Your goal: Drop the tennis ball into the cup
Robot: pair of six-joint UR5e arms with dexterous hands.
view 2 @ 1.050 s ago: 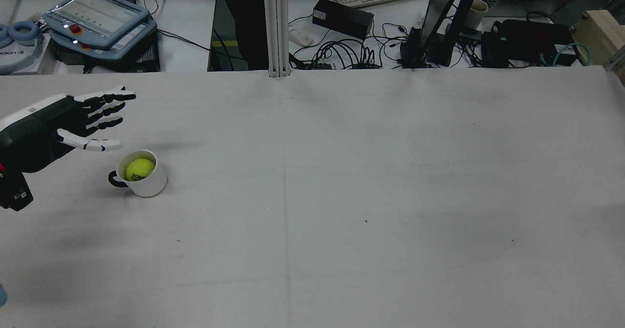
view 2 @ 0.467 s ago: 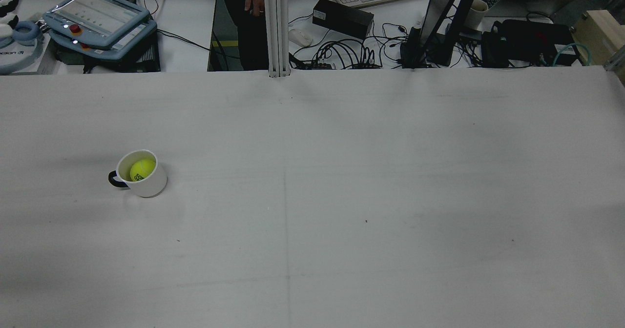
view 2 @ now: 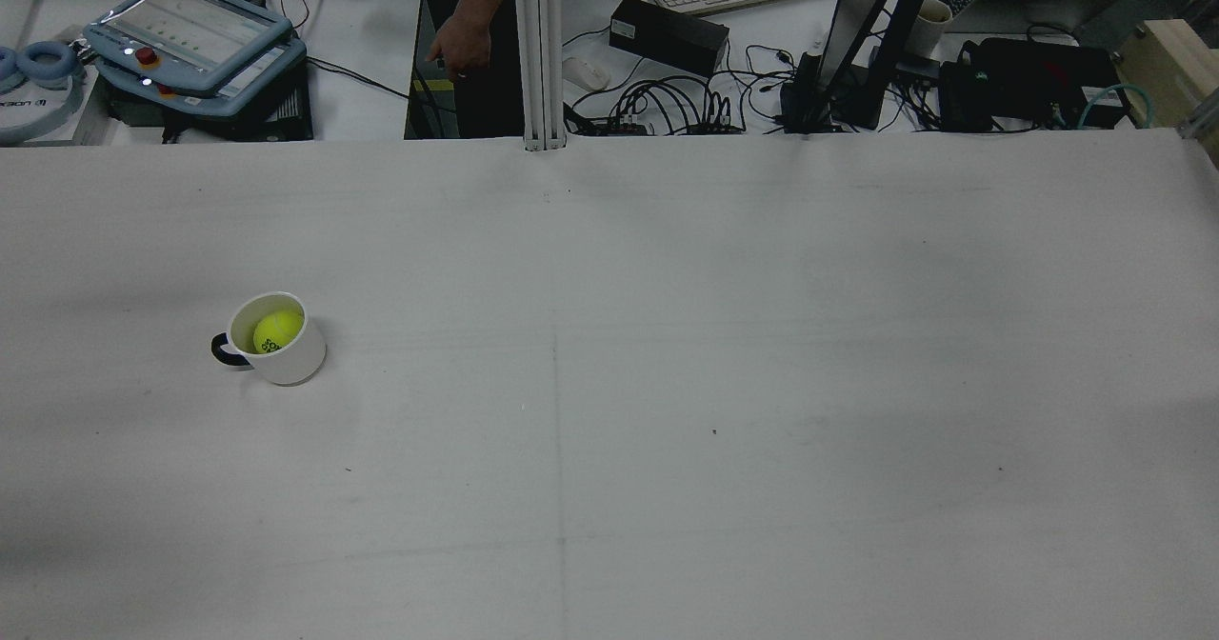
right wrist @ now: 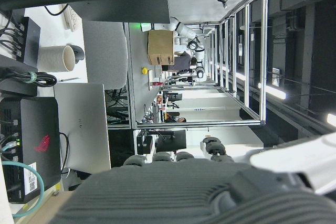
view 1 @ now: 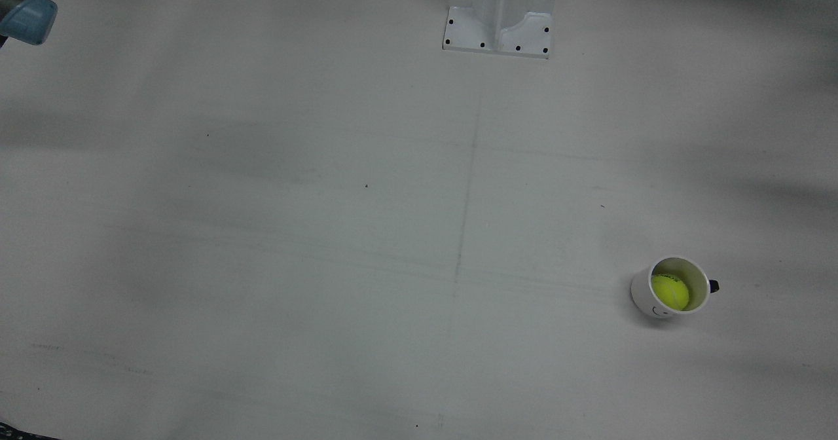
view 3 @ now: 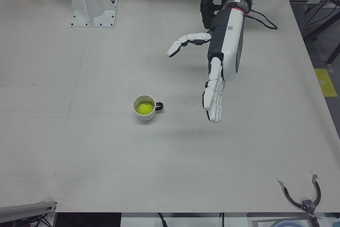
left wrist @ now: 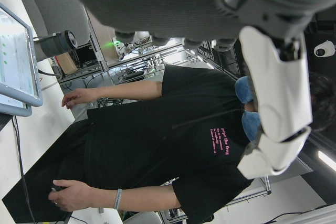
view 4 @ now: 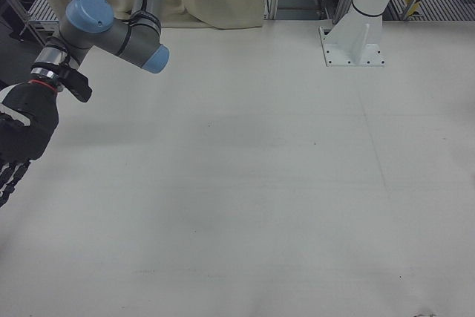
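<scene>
A white cup [view 2: 295, 359] with a dark handle stands upright on the table's left half in the rear view. The yellow tennis ball [view 2: 277, 330] lies inside it. The cup [view 1: 645, 299] and ball [view 1: 669, 291] also show in the front view, and the cup [view 3: 149, 116] and ball [view 3: 143, 108] in the left-front view. My left hand [view 3: 223, 62] is open and empty, raised well above the table, off to the cup's side, fingers spread. My right hand [view 4: 22, 135] hangs at the right-front view's left edge, fingers extended, holding nothing.
An arm pedestal [view 1: 499, 14] stands at the table's robot side. Beyond the far edge are a teach pendant [view 2: 190, 30], cables [view 2: 667, 107], a keyboard and a person [view 2: 467, 40]. A metal tool [view 3: 304, 199] lies near the front corner.
My left hand, open beside the cup a second ago, has withdrawn out of the rear view. The ball stays in the cup. A person's arm has come into view behind the table.
</scene>
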